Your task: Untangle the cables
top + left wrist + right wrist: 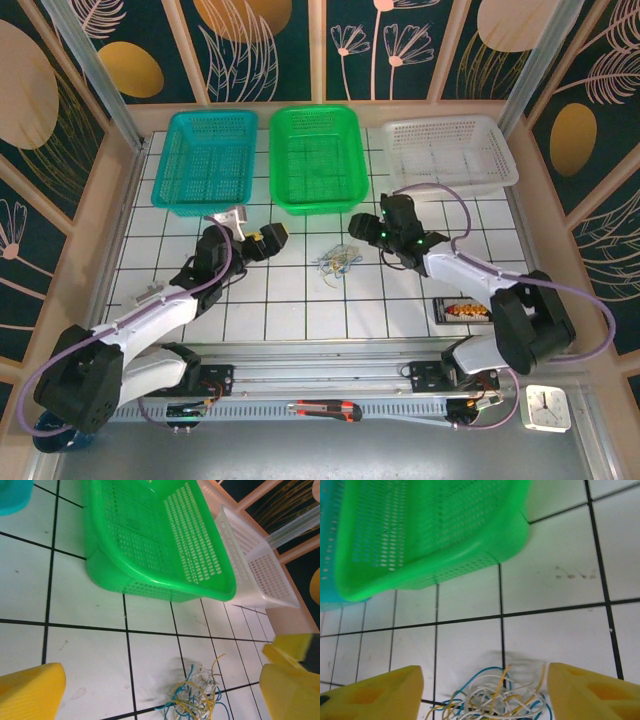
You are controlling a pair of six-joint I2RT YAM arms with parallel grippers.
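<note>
The cables [338, 262] lie as one small tangle of thin white, blue and yellow cords on the white tiled table [290, 300], in front of the green basket. My left gripper [256, 232] hovers to their left, wide open and empty. In the left wrist view the tangle [197, 697] lies low between the yellow fingers [32, 692], clear of both. My right gripper [362, 228] is just right of and behind the tangle. In the right wrist view its yellow fingers [385, 692] stand apart on either side of the cables [495, 697], not clamped on them.
Three baskets line the back: teal [210, 160], green [315, 158] and white [450, 152]. A dark packet [462, 310] lies by the right arm. A box cutter [322, 409] rests on the near rail, and a small clock [546, 407] sits beside its right end.
</note>
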